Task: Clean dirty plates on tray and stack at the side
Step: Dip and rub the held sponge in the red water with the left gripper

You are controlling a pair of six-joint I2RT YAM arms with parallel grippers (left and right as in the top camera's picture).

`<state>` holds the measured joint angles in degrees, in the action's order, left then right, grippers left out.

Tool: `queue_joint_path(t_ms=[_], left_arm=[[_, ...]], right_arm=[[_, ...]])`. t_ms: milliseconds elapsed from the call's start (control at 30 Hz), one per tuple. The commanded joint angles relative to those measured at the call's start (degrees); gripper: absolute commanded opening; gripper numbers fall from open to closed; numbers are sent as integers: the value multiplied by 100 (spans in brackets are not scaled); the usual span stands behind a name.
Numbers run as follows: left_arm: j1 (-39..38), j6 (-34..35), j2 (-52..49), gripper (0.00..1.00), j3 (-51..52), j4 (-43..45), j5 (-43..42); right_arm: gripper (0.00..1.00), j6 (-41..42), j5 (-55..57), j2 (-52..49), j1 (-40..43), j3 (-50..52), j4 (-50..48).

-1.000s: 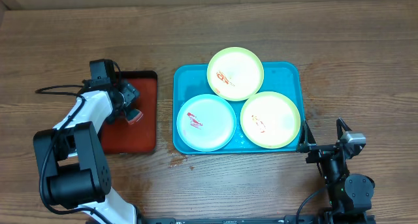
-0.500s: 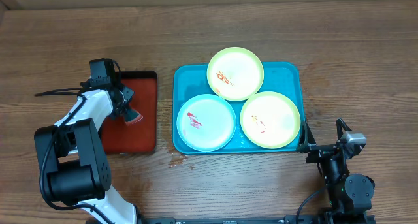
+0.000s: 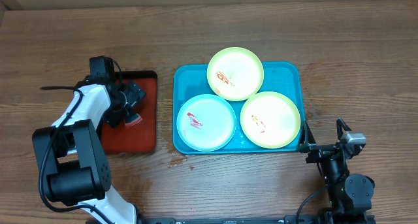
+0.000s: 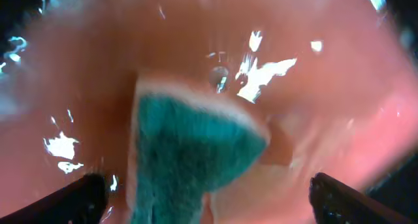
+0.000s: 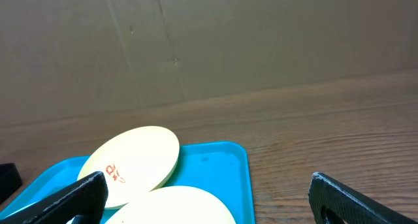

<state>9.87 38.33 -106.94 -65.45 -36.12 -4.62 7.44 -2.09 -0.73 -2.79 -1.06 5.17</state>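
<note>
Left fingers (image 4: 208,199) are spread wide and gripping nothing. A green sponge (image 4: 189,155) with a pale edge lies between them, clear of both tips, on the glossy floor of the red tray (image 4: 339,87). From overhead, those fingers sit low over the red tray's back half, just left of the blue tray (image 3: 287,72).

Right fingers (image 5: 212,198) are also wide apart and empty, hanging off the blue tray's front right corner.

Three plates are on the blue tray, crowded edge to edge. The light blue plate (image 3: 206,122) is front left and the front yellow-green plate (image 3: 270,119) is front right. The back yellow-green plate (image 3: 235,74) has its rim riding over the tray's far edge. All three carry red-orange smears.

Everything stands on a brown wood-grain table (image 3: 65,41). Behind it, in the right wrist view, there's a plain cardboard-brown wall (image 5: 196,41).

Against half a second back, the left wrist has turned and swung a touch toward the blue tray. The plates, both trays and the right arm sit exactly where they were.
</note>
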Motion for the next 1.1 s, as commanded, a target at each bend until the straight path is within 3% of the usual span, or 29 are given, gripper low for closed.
queue_joint_path(t_ms=[0, 67, 200, 267, 300, 333, 367, 400, 667, 700, 767, 900, 1067], left_arm=[[20, -162, -92, 82, 46, -249, -343], [20, -170, -92, 64, 46, -337, -227], [20, -175, -94, 16, 46, -461, -225], [20, -175, -94, 4, 46, -481, -225], [22, -175, -94, 4, 46, -481, -225], [31, -177, -94, 11, 46, -479, -223], [35, -197, -94, 41, 46, -476, -225], [35, -254, -94, 100, 46, -435, -219], [35, -260, -94, 100, 46, -236, 232], [35, -260, -94, 93, 46, -216, 251], [35, -260, -94, 68, 46, -190, 247], [35, -260, -94, 8, 33, -188, 175], [35, -260, -92, 4, -291, -647, -39]], right_arm=[[100, -20, 55, 57, -42, 59, -35], [100, -20, 52, 57, -42, 59, -35], [100, -20, 52, 57, -42, 59, -35], [100, -20, 52, 57, -42, 59, -35], [100, -20, 52, 57, -42, 59, -35], [100, -20, 55, 57, -42, 59, -35], [100, -20, 52, 57, -42, 59, -35], [100, -20, 55, 57, -42, 59, -35], [100, -20, 52, 57, -42, 59, -35], [100, -20, 55, 57, -42, 59, -35], [100, -20, 55, 57, -42, 59, -35], [100, -20, 52, 57, -42, 59, -35], [100, -20, 52, 57, -42, 59, -35]])
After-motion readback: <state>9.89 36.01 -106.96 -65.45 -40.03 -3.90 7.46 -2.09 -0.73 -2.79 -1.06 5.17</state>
